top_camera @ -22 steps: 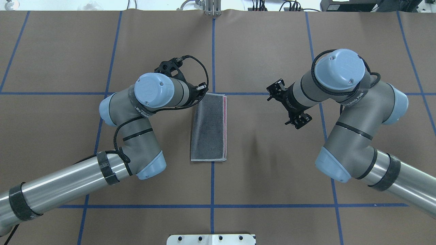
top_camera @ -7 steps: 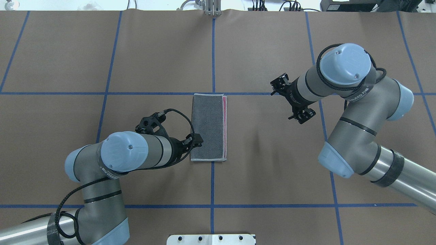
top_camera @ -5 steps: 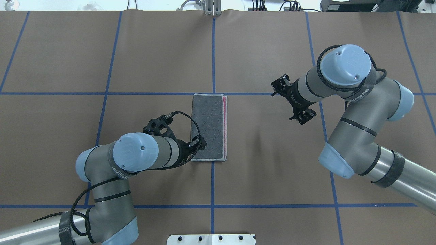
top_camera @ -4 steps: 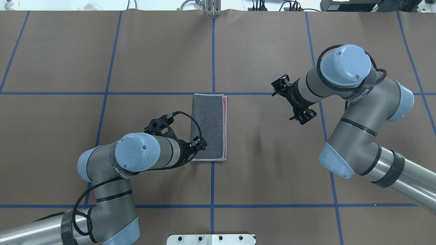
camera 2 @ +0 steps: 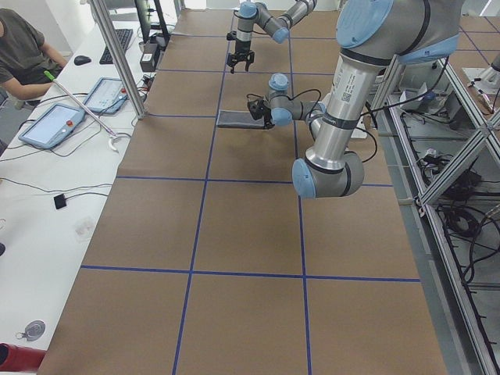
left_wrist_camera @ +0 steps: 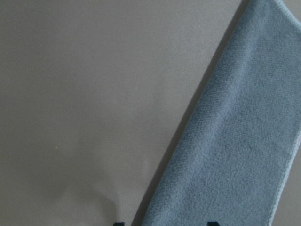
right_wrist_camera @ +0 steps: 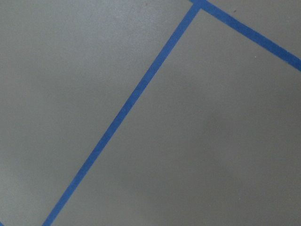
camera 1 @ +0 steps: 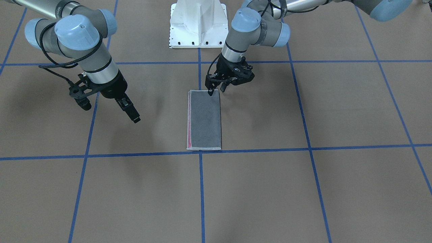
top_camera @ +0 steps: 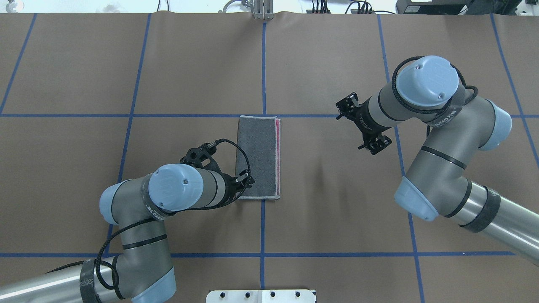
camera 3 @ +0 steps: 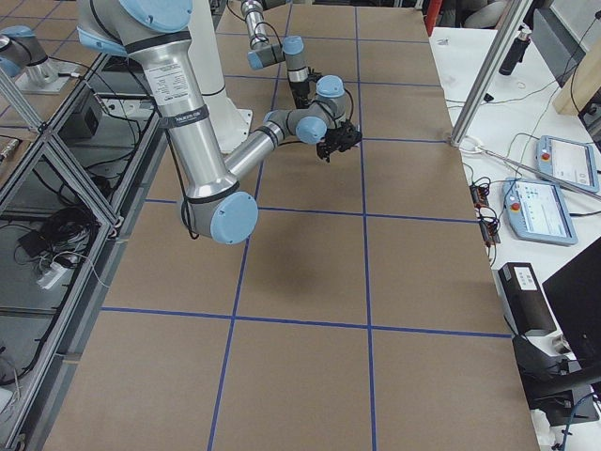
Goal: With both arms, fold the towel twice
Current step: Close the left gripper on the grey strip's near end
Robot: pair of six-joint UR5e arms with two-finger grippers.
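Blue tape lines [camera 1: 354, 147] grid the brown paper table [top_camera: 337, 219]. The white pedestal base [camera 1: 197, 25] stands behind the left gripper [camera 1: 216, 91]. A person [camera 2: 22, 43] sits at a side bench with tablets [camera 2: 51, 125].

The left fingers [camera 1: 211, 91] are spread, one tip over the towel [top_camera: 257, 155] and the other just beside its folded edge, over paper. The right gripper [camera 1: 135, 119] hangs well apart, above a tape line; its fingers are wide apart.

The towel is a narrow rectangle, grey face up, with a pink strip along the edge far from the left fingers. The arm-band lettering [top_camera: 446, 116] is unreadable.
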